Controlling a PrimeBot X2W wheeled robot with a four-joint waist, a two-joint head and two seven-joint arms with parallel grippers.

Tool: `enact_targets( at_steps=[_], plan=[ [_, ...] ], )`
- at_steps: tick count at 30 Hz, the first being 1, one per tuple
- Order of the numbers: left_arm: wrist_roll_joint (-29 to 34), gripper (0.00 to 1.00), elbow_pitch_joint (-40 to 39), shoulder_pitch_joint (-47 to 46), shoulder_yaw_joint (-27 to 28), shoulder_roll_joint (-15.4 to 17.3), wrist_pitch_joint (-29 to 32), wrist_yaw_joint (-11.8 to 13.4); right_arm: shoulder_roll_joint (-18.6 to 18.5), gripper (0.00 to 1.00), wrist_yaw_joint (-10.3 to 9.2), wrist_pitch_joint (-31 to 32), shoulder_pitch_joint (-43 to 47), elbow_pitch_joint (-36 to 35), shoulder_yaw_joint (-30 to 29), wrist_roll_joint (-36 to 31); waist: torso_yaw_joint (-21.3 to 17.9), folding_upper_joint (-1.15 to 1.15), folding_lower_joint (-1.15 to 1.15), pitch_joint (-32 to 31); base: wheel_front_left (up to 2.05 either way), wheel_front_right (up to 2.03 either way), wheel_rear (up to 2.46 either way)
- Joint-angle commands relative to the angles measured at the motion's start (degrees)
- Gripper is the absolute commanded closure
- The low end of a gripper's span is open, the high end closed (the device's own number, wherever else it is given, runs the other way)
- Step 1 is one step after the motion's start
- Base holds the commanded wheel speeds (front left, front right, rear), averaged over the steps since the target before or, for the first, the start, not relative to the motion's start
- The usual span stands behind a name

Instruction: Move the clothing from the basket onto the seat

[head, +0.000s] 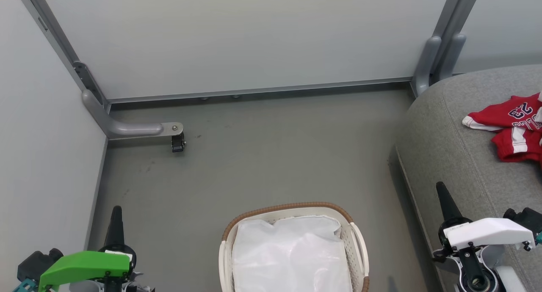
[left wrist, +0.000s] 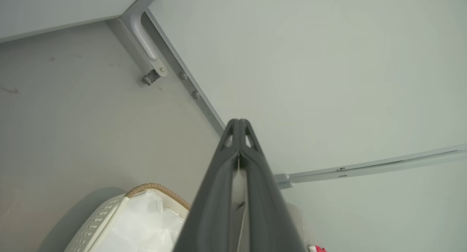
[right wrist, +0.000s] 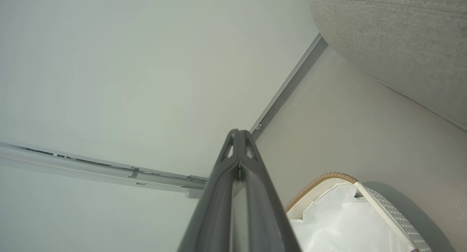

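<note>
The red clothing (head: 510, 125) with white trim and a navy number lies bunched on the grey seat (head: 449, 131) at the right edge. The white basket (head: 358, 241) with its brown rim stands on the floor at the bottom centre; inside it I see the white liner. My left gripper (head: 116, 209) is shut and empty at the lower left, left of the basket (left wrist: 109, 213). My right gripper (head: 440, 186) is shut and empty at the lower right, over the seat's front edge. In the wrist views both finger pairs (left wrist: 239, 126) (right wrist: 239, 135) are pressed together, and the basket (right wrist: 386, 208) sits below them.
Pale partition walls (head: 237, 38) close off the back and left, with grey metal rails along their bases. A bracket foot with a small caster (head: 178, 144) juts onto the grey floor at the left. Bare floor (head: 262, 156) lies between basket, walls and seat.
</note>
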Motion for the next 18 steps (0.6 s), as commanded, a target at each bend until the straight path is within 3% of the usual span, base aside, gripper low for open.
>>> enact_targets(
  at_steps=[1,18],
  plan=[
    [-1.4,1.0,-0.6,-1.6,0.2,0.5,0.4,-0.1,-0.2,1.0,-0.02,0.5,0.4,-0.8,-0.3,1.6,0.0,0.0,0.0,-0.1,0.0,0.0,0.0],
    [-10.0,1.0,-1.6,-2.2,0.7,0.5,2.8,-0.2,-0.1,1.0,-0.02,2.9,0.7,-2.1,-1.1,10.6,0.5,0.0,0.0,-0.7,0.0,0.0,0.0]
  ],
)
